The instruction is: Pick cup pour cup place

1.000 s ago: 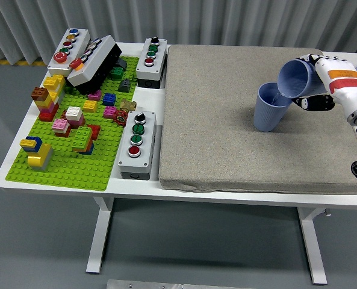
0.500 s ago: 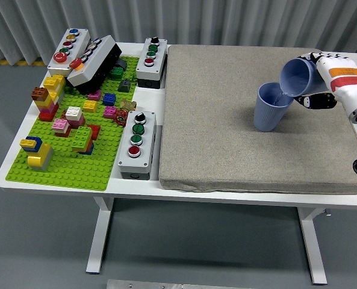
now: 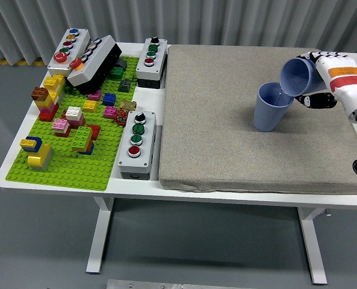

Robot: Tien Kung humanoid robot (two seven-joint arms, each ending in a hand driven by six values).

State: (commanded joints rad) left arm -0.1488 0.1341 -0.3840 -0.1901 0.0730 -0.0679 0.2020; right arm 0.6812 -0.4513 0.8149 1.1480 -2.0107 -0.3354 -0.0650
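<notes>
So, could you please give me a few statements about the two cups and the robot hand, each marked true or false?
1. The right robot hand holds a tilted blue cup. True.
2. The standing cup rests on the green brick baseplate. False: it stands on the grey mat.
3. The tilted cup's mouth faces the standing cup. True.
4. The standing cup lies on its side. False: it is upright.
5. A left robot hand steadies the standing cup. False: no left hand is in view.

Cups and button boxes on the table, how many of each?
Cups: 2, a standing cup on the mat and a tipped cup in the right hand.
Button boxes: 4, at.
Total: 6
</notes>
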